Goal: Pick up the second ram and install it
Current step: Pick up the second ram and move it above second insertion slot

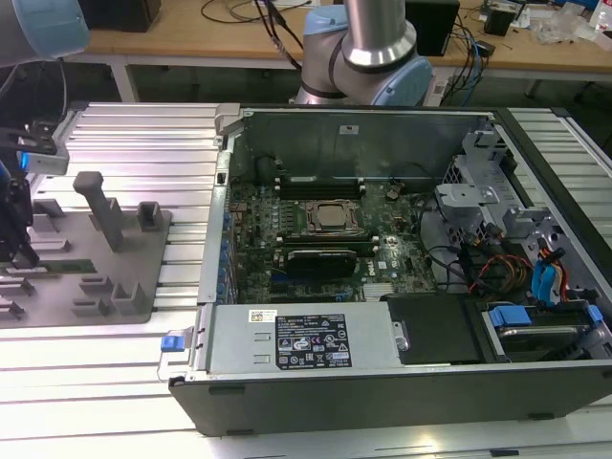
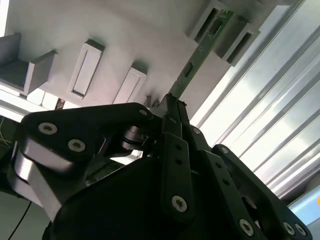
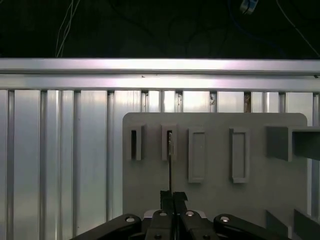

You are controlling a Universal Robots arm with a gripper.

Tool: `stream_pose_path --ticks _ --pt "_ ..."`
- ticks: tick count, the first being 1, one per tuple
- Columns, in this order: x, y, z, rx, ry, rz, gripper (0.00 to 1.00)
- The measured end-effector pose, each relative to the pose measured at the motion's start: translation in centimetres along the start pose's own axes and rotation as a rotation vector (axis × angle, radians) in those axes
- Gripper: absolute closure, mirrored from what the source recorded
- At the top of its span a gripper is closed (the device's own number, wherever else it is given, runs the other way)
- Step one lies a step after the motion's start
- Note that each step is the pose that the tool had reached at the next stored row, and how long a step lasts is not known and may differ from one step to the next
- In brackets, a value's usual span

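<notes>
So, pick-up stage: gripper [image 3: 170, 197] is clamped on the second ram [image 2: 192, 65], which is already lifted above the grey tray [image 3: 215, 150] at the exterior view's left. I'd say it needs a further straight lift.

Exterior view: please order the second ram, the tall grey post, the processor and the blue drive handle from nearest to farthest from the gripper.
1. The second ram: held above the grey tray, right at the gripper, at the exterior view's left edge.
2. The tall grey post: on the same tray.
3. The processor: near the view's middle.
4. The blue drive handle: at the exterior view's right.
</notes>
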State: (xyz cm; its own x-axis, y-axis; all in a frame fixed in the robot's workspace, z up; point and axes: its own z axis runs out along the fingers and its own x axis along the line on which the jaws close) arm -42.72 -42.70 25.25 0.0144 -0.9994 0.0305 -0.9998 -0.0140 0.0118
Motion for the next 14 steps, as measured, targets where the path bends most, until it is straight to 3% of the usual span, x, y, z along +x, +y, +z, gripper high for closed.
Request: stream_pose_path --ticks 14 --pt "-0.04 0.07 -6.46 0.0021 0.0 0.0 0.91"
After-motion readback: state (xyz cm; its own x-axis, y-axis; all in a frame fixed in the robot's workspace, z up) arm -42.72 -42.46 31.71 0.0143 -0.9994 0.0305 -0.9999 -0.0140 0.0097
